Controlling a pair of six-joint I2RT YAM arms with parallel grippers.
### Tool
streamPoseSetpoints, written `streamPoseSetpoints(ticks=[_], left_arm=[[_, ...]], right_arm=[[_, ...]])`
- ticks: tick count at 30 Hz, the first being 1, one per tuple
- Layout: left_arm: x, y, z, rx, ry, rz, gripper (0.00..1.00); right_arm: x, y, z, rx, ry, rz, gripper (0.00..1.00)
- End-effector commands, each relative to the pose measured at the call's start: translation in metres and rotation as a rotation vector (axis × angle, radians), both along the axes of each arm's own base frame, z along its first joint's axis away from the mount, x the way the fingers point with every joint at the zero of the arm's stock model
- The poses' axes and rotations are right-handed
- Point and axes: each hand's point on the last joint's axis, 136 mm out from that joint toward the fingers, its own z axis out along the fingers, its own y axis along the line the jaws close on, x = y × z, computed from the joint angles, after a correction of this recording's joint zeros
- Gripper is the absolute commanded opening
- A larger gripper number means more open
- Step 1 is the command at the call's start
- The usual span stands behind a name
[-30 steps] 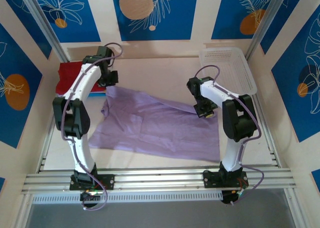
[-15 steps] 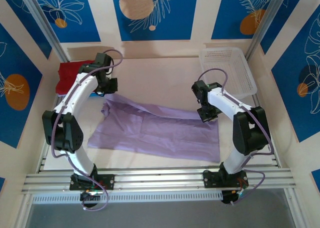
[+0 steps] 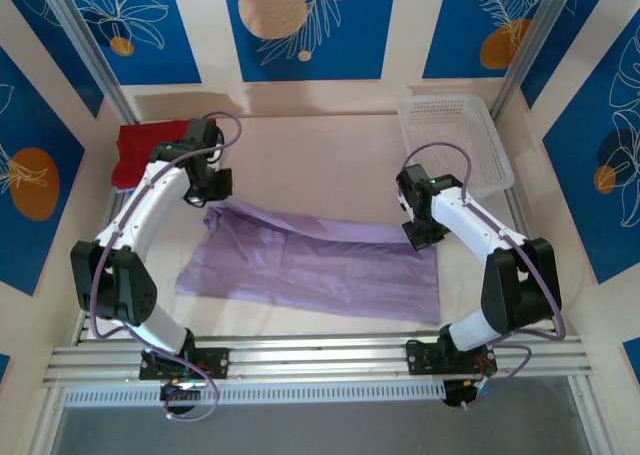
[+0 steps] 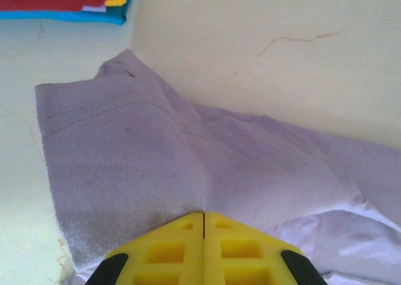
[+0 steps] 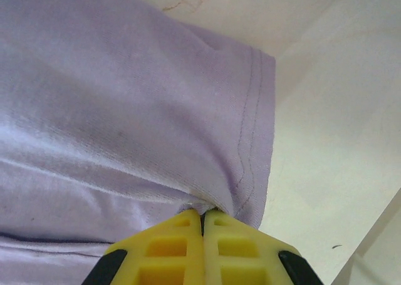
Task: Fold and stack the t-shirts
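Note:
The lavender t-shirt (image 3: pixel 310 260) lies spread across the middle of the table, folded lengthwise into a wide band. My left gripper (image 3: pixel 212 197) is shut on its far left corner; the yellow fingers (image 4: pixel 203 217) pinch the cloth (image 4: pixel 125 147). My right gripper (image 3: pixel 418 237) is shut on the far right corner, with the hemmed edge (image 5: pixel 250 122) bunched between its jaws (image 5: pixel 202 217). A stack of folded shirts, red on top (image 3: pixel 150 145), sits at the back left; its red, yellow and blue edges (image 4: pixel 69 0) show in the left wrist view.
A white perforated basket (image 3: pixel 455 140) stands at the back right, close behind the right arm. Patterned blue walls close in the table on three sides. An aluminium rail (image 3: pixel 320 355) runs along the near edge.
Both grippers have moved toward the near side, dragging the shirt's far edge over itself. The shirt went from a loose raised drape to a flatter, narrower band.

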Motion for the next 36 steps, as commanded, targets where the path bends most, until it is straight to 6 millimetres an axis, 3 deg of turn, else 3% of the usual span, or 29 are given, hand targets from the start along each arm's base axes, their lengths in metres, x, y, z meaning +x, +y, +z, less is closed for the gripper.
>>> streamPoseSetpoints(ticks=[1, 11, 14, 16, 20, 27, 33, 36], left_arm=[[-0.019, -0.004, -0.006, -0.009, 0.040, -0.004, 0.00], [-0.050, -0.003, -0.021, -0.009, 0.086, -0.011, 0.00], [-0.058, -0.003, -0.028, -0.015, 0.107, -0.014, 0.00], [-0.063, -0.005, -0.034, -0.033, 0.123, -0.015, 0.00], [-0.078, -0.006, -0.048, -0.050, 0.166, -0.004, 0.00], [-0.102, -0.002, -0.071, -0.047, 0.249, 0.026, 0.00], [-0.120, -0.002, -0.090, -0.052, 0.356, 0.055, 0.00], [-0.132, 0.003, -0.099, -0.024, 0.428, 0.072, 0.05]], right_arm=[[-0.011, 0.005, -0.006, 0.034, 0.055, 0.073, 0.00], [-0.024, 0.008, -0.023, 0.050, 0.175, 0.102, 0.00], [-0.025, 0.004, -0.027, 0.023, 0.182, 0.102, 0.12], [-0.020, -0.001, -0.023, -0.013, 0.157, 0.094, 0.33], [-0.012, -0.008, -0.011, -0.065, 0.112, 0.088, 0.46], [-0.001, -0.007, 0.010, -0.054, 0.020, 0.045, 0.48], [0.010, 0.010, 0.034, 0.036, -0.052, -0.003, 0.48], [0.015, 0.018, 0.045, 0.050, -0.089, 0.003, 0.49]])
